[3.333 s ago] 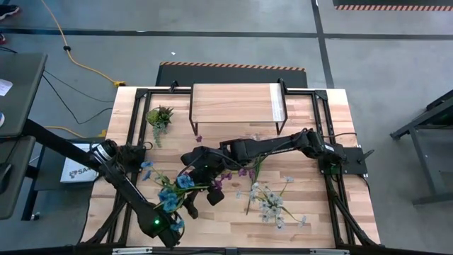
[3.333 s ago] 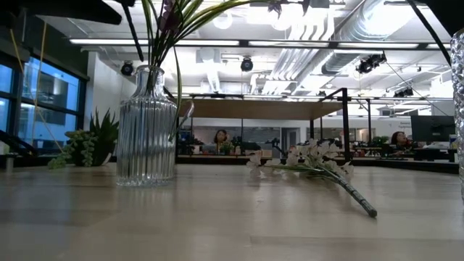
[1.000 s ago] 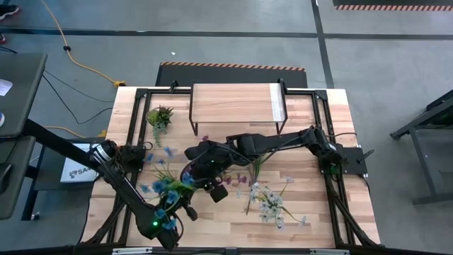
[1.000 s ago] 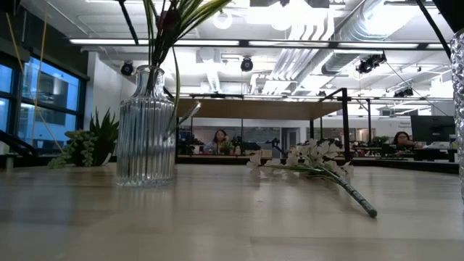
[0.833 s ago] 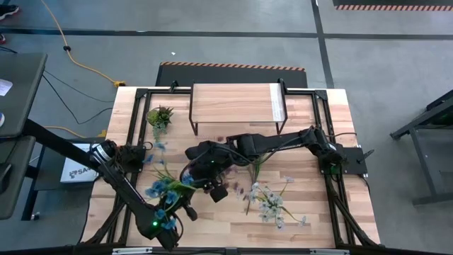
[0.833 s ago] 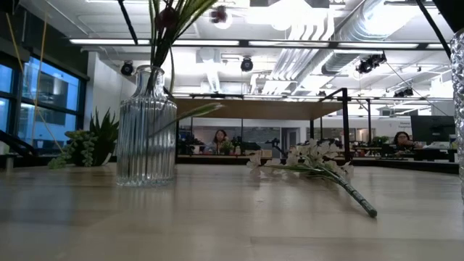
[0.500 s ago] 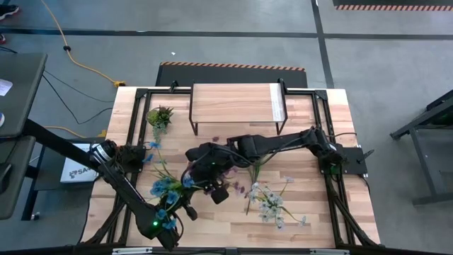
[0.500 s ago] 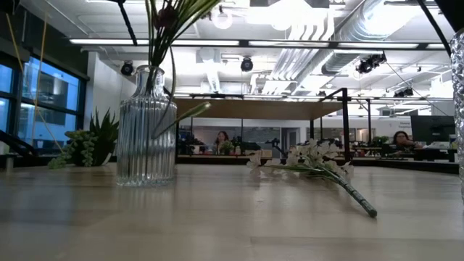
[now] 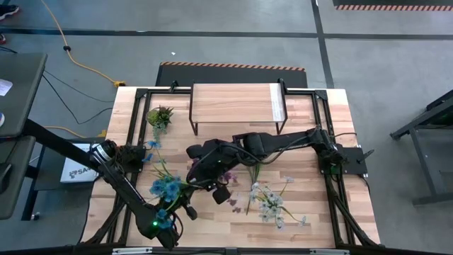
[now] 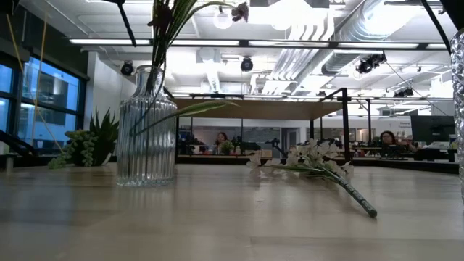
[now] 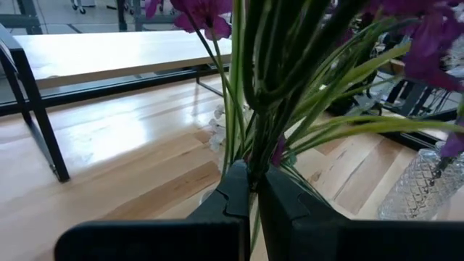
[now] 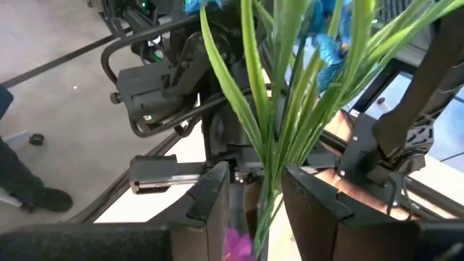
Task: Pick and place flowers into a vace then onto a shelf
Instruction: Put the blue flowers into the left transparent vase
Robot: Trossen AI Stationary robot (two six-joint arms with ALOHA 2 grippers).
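Note:
A ribbed glass vase (image 10: 145, 130) stands on the table, hidden in the high view under my right arm. Green stems of the flowers rise from its neck, with purple blossoms (image 10: 239, 11) above and blue blossoms (image 9: 166, 188) spread out toward the left arm. My left gripper (image 11: 252, 196) is shut on the stems just above the vase. My right gripper (image 12: 254, 192) reaches over from the right (image 9: 203, 173) and is part open around the same bunch. A white spray (image 9: 269, 202) lies flat on the table. The shelf (image 9: 237, 104) stands at the far edge. My left gripper pinches several green stems (image 11: 250, 170) between its two fingers. The fingers come almost level and lie across the stems. The stems stand upright above the fingers, carrying purple blossoms (image 11: 206, 14), and run down into the vase's neck (image 10: 148, 72). My right gripper has a bundle of green stems and long leaves (image 12: 270, 188) between its two fingers (image 12: 214, 192). It comes slanting down from the table's right side, across the stems. The leaves fan out beyond the fingers toward the blue blossoms (image 12: 326, 29).
A small potted plant (image 9: 160, 115) stands at the far left, beside the shelf. A cut-glass vessel (image 11: 420, 181) stands near the vase and shows at the low view's right edge (image 10: 458, 94). The table's near right corner (image 9: 325, 219) is bare wood. People sit in the room beyond (image 10: 221, 138).
My right gripper has risen a little with the bunch. In the low view a long leaf has swung out toward the table's right, while the vase has stayed where it was.

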